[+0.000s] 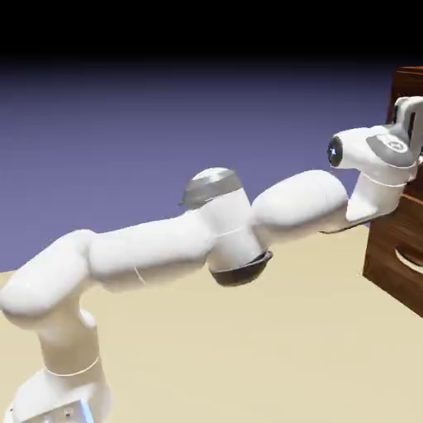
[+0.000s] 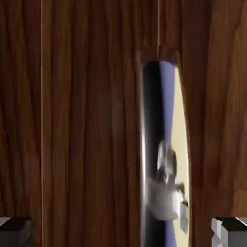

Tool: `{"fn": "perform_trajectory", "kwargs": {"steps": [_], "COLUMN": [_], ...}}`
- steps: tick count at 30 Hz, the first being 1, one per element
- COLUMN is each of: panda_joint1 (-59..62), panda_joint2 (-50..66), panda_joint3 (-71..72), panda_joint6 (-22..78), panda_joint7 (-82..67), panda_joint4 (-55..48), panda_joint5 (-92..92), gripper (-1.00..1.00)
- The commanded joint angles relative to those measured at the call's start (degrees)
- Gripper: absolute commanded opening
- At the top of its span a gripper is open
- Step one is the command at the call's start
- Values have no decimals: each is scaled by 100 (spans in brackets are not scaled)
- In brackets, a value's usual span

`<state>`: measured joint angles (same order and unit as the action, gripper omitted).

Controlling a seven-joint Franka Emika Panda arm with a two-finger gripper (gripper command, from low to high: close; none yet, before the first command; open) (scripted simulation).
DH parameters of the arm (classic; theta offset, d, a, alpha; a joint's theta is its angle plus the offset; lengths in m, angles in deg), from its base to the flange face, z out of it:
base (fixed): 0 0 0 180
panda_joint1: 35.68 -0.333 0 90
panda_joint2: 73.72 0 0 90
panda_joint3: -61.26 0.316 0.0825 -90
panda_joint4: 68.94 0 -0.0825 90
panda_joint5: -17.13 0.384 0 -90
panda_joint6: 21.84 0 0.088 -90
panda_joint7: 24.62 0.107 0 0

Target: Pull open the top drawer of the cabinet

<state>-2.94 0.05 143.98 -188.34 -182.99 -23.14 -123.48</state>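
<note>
The cabinet [image 1: 395,248] stands at the exterior view's right edge, dark brown wood grain, mostly cut off by the frame. Its top drawer [image 1: 408,84] shows beside my hand, which is pressed close to its front. In the hand view the top drawer front [image 2: 87,125] fills the picture, and its shiny metallic handle [image 2: 164,144] runs lengthwise, mirroring the arm. My gripper [image 2: 123,230] is open: one fingertip [image 2: 14,229] shows at the bottom left corner, the other at the bottom right. The handle lies between them, nearer the right one, touching neither.
A lower drawer with a curved pale handle [image 1: 410,261] sits under my wrist. The tan table [image 1: 248,347] stretches below the outstretched arm [image 1: 215,223].
</note>
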Motion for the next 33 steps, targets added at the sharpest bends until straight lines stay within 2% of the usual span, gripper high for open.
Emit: {"fn": "perform_trajectory", "kwargs": {"steps": [1,4,5,17,33], "panda_joint1": [-107,-326,-326,1074,3231], "panda_joint2": [121,372,372,376,147], "panda_joint3": [83,254,254,949,1491], "panda_joint6": [-27,-84,-84,828,1993], "panda_joint7": [-250,-764,-764,267,1297], "panda_joint4": [-181,-553,-553,1730,5052], "panda_joint5": [90,274,274,-987,-1509], "gripper": [0,0,-100,-100,-100]}}
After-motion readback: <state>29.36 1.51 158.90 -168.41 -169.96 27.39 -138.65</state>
